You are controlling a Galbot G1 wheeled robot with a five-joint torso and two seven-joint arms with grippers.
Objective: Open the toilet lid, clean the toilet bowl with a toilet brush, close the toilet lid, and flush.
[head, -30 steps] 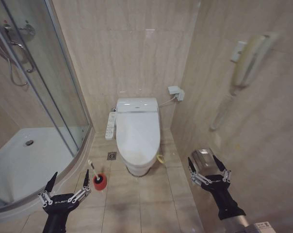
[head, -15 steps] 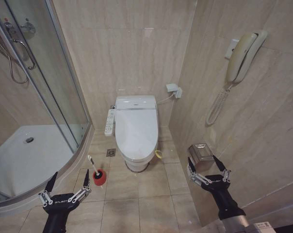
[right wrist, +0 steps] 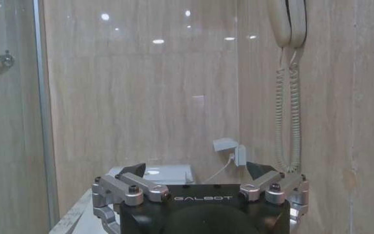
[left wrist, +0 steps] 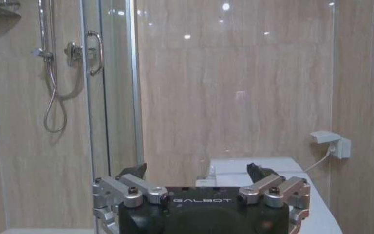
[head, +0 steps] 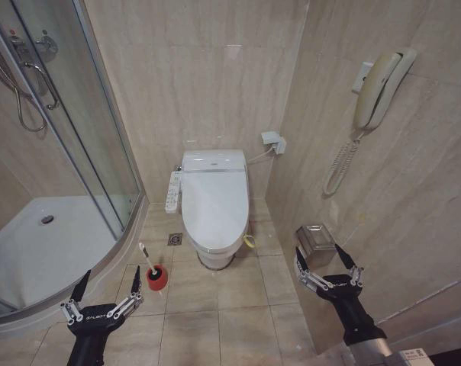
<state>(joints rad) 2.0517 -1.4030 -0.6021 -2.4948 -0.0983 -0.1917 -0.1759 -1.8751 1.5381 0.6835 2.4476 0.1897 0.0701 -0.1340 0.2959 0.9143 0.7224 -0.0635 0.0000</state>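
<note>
The white toilet lid (head: 214,200) lies shut over the toilet bowl (head: 215,258), which stands against the back wall with a white button strip (head: 172,192) on its left side. The toilet brush (head: 146,258), a thin white stick, stands tilted in a red cup holder (head: 157,279) on the floor left of the bowl. My left gripper (head: 108,287) hangs open low on the left, just short of the brush. My right gripper (head: 327,259) hangs open low on the right, near the side wall. The cistern top (left wrist: 255,165) appears beyond the left gripper (left wrist: 196,170); the right wrist view shows the right gripper (right wrist: 196,168) open.
A glass shower cabin (head: 59,152) with a white tray (head: 40,252) fills the left. A wall phone (head: 377,88) and a metal paper box (head: 315,244) sit on the right wall. A socket box (head: 274,142) hangs behind the toilet. A floor drain (head: 175,239) lies left of the bowl.
The whole head view is nearly unchanged: the toilet looks about the same size, and the wall phone is sharper. Both grippers keep their pose, open.
</note>
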